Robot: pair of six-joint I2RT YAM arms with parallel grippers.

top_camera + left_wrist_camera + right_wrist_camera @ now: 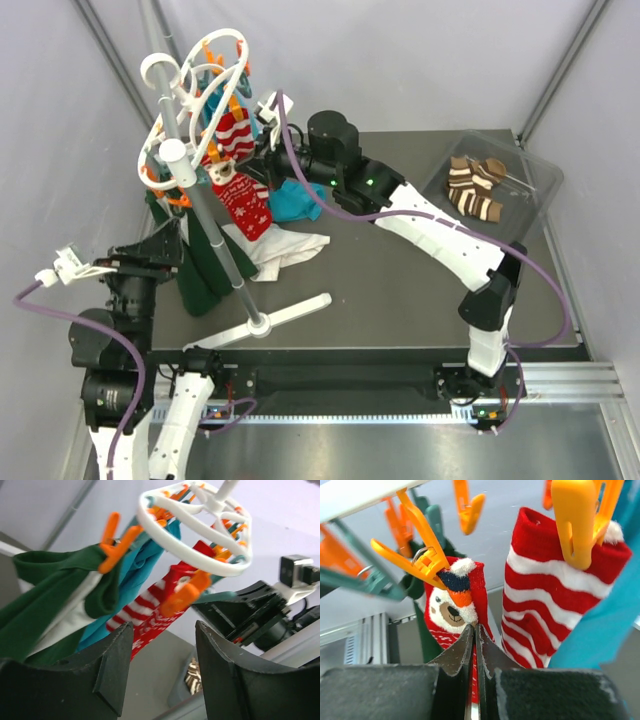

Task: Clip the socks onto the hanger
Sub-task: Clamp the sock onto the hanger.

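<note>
Standing at the near-left part of the surface (400,290), the hanger (163,70) wants square feeding. The right tool (472,630), pinching the bear-faced red sock (451,611), should seat its cuff in the orange clip (427,560) — seemingly not yet biting; the left tool (162,626) is half open, empty.

Top camera looks down from behind; both wrist cameras tilt up, close under the shared white looped hanger (170,72) (210,565).

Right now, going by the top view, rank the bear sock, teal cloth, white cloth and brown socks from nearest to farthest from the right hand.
1. Bear sock, pinched in the right hand itself.
2. Teal cloth, just beside that hand.
3. White cloth, lower in the view.
4. Brown socks, in the clear bin, far right.
</note>
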